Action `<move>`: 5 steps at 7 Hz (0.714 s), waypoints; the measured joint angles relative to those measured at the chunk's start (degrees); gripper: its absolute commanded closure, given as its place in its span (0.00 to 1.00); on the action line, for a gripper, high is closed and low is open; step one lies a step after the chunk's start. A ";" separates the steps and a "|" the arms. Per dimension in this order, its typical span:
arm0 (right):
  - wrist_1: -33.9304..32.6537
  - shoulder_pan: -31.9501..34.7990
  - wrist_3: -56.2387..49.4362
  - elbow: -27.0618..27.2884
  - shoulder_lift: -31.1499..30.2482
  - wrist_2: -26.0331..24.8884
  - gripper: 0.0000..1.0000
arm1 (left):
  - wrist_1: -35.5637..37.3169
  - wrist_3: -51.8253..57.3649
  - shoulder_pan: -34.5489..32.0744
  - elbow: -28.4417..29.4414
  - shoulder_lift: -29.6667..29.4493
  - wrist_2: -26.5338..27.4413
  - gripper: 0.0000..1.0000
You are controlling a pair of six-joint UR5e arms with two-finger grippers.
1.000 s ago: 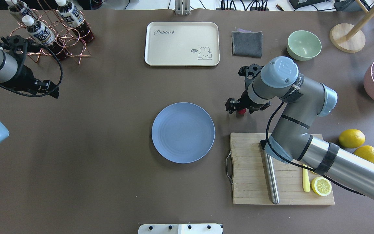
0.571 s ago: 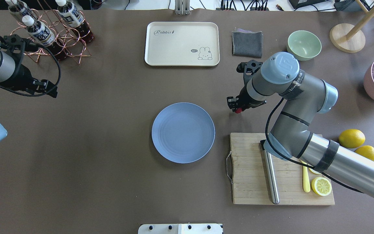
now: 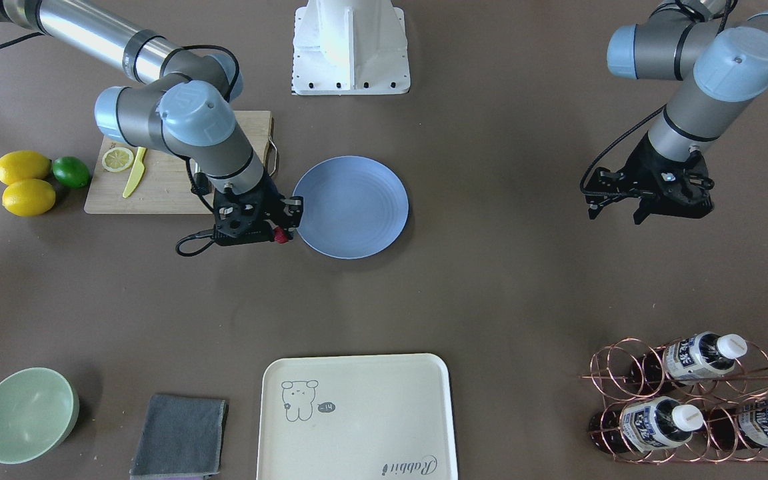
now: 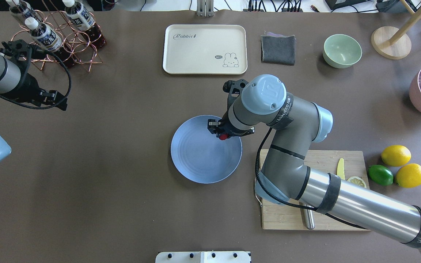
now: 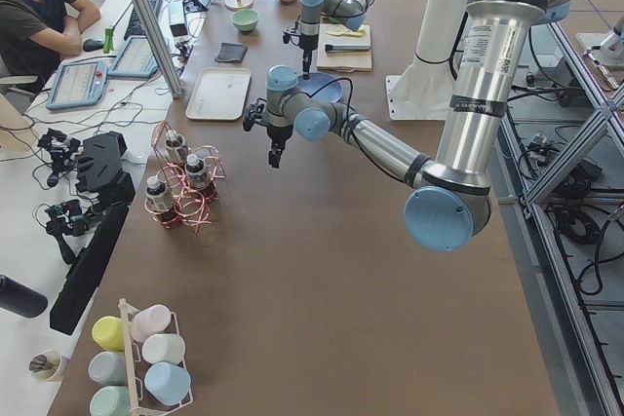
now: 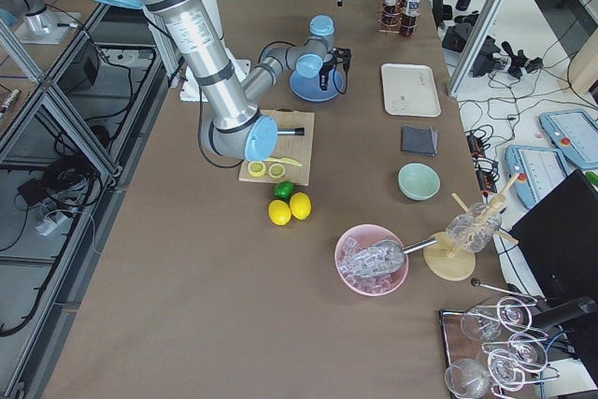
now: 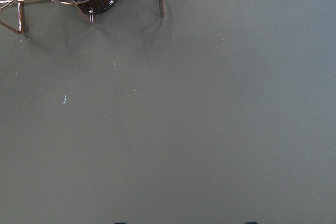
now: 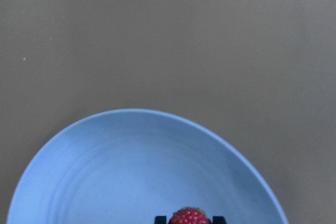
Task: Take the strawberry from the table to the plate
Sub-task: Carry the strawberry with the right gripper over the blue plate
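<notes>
Grey-brown table (image 4: 122,204) fills the overhead view. At the far left, the left gripper (image 4: 57,102) hangs empty with its jaws spread, well apart from the plate (image 4: 196,160). At centre, the strawberry (image 4: 224,137) is pinched in the right gripper (image 4: 223,134). It is held above the plate's upper-right part, just inside the rim. A straight lowering is judged enough. The berry looks roundish, so its long axis and tip cannot be told.

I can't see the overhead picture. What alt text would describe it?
The robot's right gripper holds a small red strawberry over the light-blue plate on a brown table. The left gripper hangs near a copper bottle rack.
</notes>
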 measured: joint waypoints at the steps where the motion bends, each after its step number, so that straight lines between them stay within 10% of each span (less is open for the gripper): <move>1: -0.68 -2.33 1.15 -0.23 1.11 -2.34 1.00 | 0.00 -0.06 0.04 -0.09 0.00 0.06 0.17; 3: -1.01 -4.92 1.90 -0.74 1.61 -5.07 1.00 | -0.06 -0.46 0.14 -0.13 0.02 0.20 0.17; 4: -1.03 -5.25 1.96 -1.07 1.68 -5.69 0.03 | -0.08 -0.58 0.20 -0.12 0.02 0.23 0.17; 5: -1.02 -5.36 2.01 -1.22 1.74 -5.97 0.00 | -0.09 -0.63 0.24 -0.10 0.01 0.24 0.17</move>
